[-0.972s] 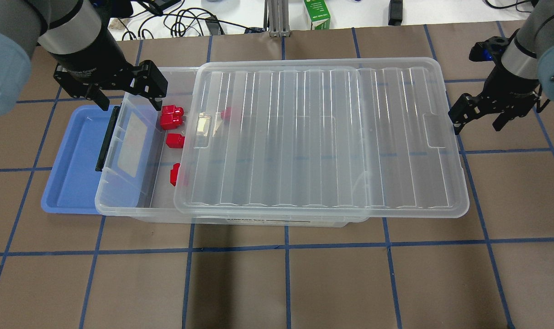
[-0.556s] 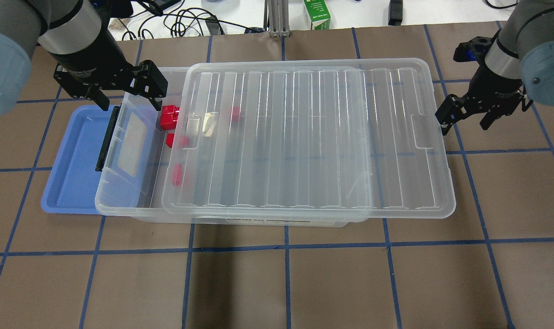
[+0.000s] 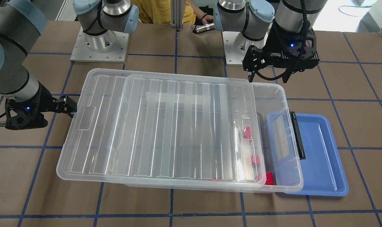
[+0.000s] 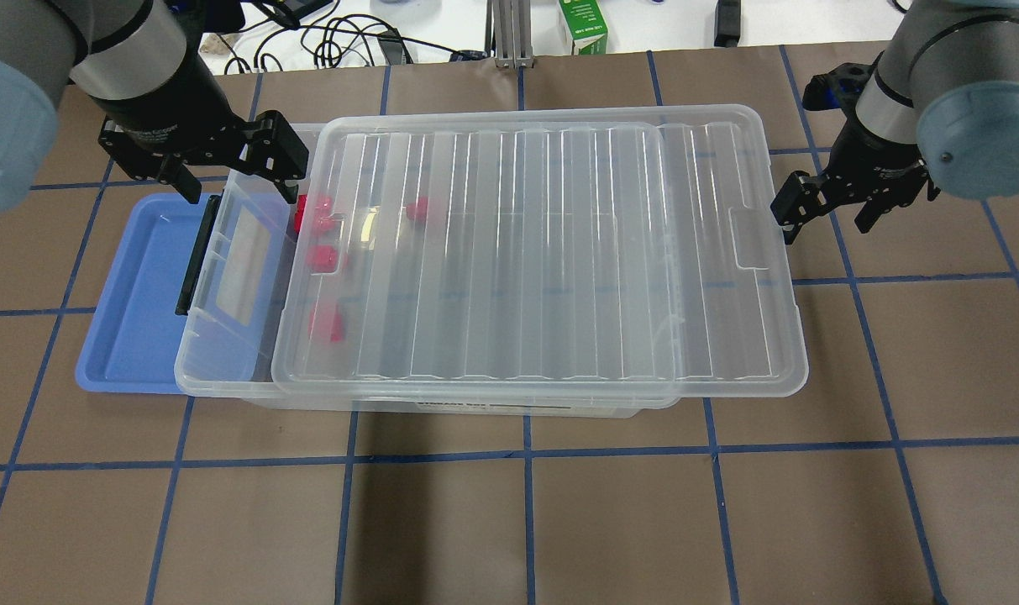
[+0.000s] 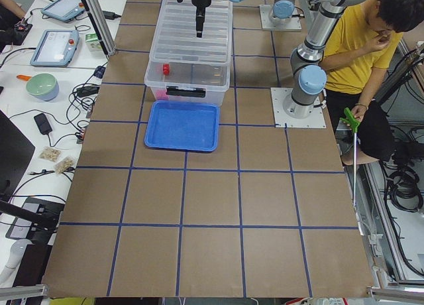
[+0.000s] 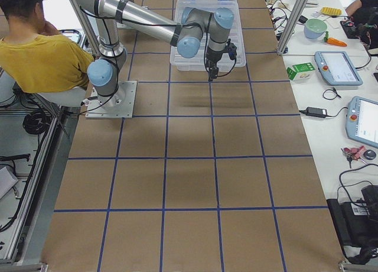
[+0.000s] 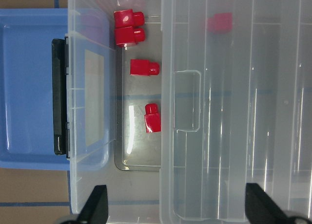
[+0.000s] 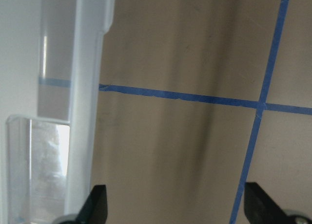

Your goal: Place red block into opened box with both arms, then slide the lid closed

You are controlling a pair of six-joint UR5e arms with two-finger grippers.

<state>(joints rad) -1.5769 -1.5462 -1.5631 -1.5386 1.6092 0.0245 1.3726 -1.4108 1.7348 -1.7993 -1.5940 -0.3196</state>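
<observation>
there, notched end of the lid [image 4: 543,252] against the wide-apart, empty right tool [image 4: 823,222]

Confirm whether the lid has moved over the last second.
Yes. In the overhead view the lid has slid left along the box, which stayed put, toward the black bar at its end.

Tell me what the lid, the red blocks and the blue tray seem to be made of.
The lid: clear glossy plastic, probably thin moulded sheet; the blocks show through it and light streaks along its ribs.
The red blocks: opaque plastic, likely hard, smooth with a slight sheen.
The blue tray: opaque plastic by its look, smooth, with soft highlights on its floor.
</observation>
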